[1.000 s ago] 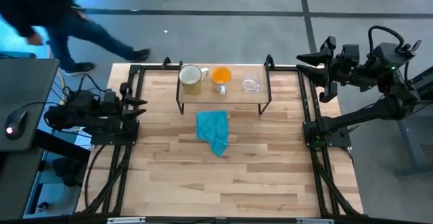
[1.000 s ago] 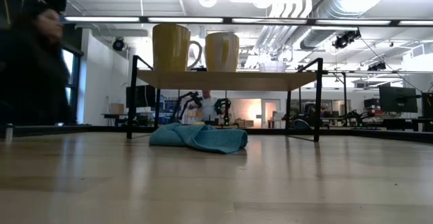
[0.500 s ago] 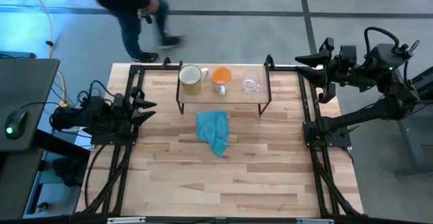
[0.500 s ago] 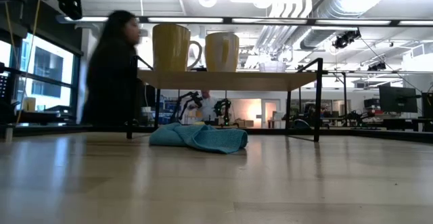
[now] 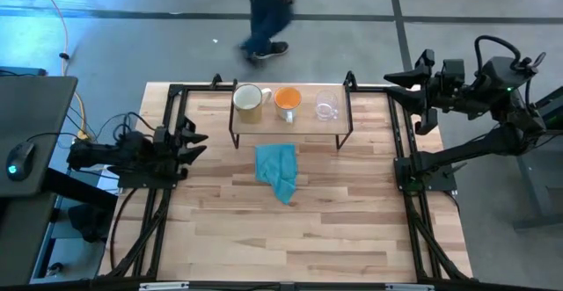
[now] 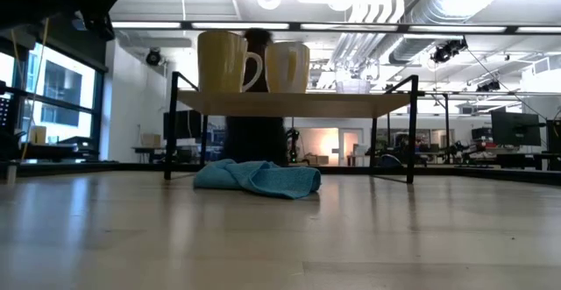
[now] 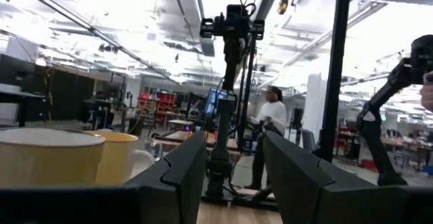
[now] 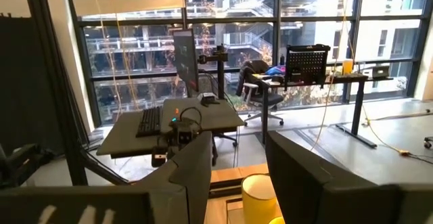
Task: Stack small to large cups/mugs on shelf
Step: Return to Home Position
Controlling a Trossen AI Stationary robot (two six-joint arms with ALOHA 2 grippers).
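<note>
Three vessels stand in a row on the shelf (image 5: 290,120), a low light-wood board on black legs near the table's far edge: the cream mug (image 5: 250,100) at its left, the orange mug (image 5: 287,99) in the middle, the clear glass cup (image 5: 326,107) at its right. The low view shows the cream mug (image 6: 221,60), orange mug (image 6: 287,67) and glass cup (image 6: 353,86) on the board. My left gripper (image 5: 195,140) hovers open at the table's left edge, pointing right. My right gripper (image 5: 389,84) is open beyond the far right corner, pointing left.
A crumpled teal cloth (image 5: 278,171) lies on the table just in front of the shelf, also seen in the low view (image 6: 259,178). A person (image 5: 264,10) walks on the floor beyond the far edge. The near half of the table (image 5: 290,238) is bare wood.
My left gripper has moved toward the table's right, over the left edge, staying open. The person beyond the far edge has walked from left to right. The mugs, glass cup and cloth have kept still.
</note>
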